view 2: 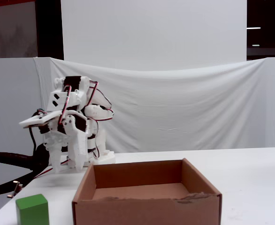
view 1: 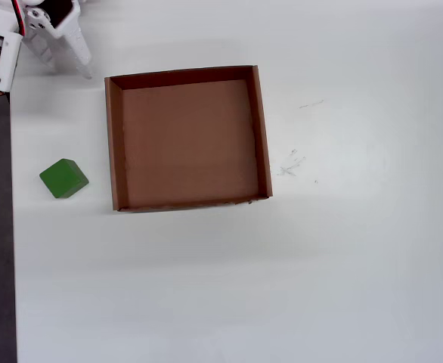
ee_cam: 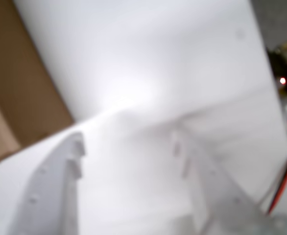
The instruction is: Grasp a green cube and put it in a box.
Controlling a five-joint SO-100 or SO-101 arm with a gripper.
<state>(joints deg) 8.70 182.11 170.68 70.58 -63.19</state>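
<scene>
The green cube [view 1: 63,178] sits on the white table to the left of the box [view 1: 113,144] in the overhead view, a short gap from its left wall. The fixed view shows the cube [view 2: 32,209] at the bottom left, beside the brown cardboard box [view 2: 147,208], whose bottom is bare. My white gripper [view 1: 70,68] hangs at the table's top-left corner, beyond the box's corner and well away from the cube. In the wrist view the gripper [ee_cam: 126,139] is open with only white table between its fingers. A brown box corner [ee_cam: 16,98] shows at the left there; the cube does not.
The arm's base [view 2: 88,159] stands at the back left of the table. The table's left edge [view 1: 11,227] runs close to the cube, with dark floor beyond. A white cloth backdrop [view 2: 184,108] hangs behind. Faint marks [view 1: 291,162] lie right of the box.
</scene>
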